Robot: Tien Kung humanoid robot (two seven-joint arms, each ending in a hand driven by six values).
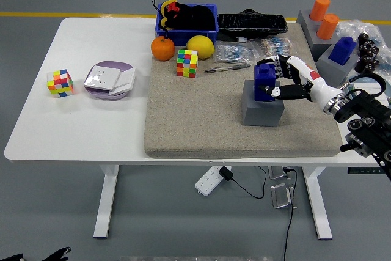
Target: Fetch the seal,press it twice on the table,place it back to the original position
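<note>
Head view: right hand (282, 82) grips 1 blue seal (264, 82) on grey block (261, 109); 1 cube (187, 63) far left; palm side hidden

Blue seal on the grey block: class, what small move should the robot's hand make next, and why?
Probably lower a little further. The right hand has its fingers closed around the blue seal, which sits on its grey block.
</note>
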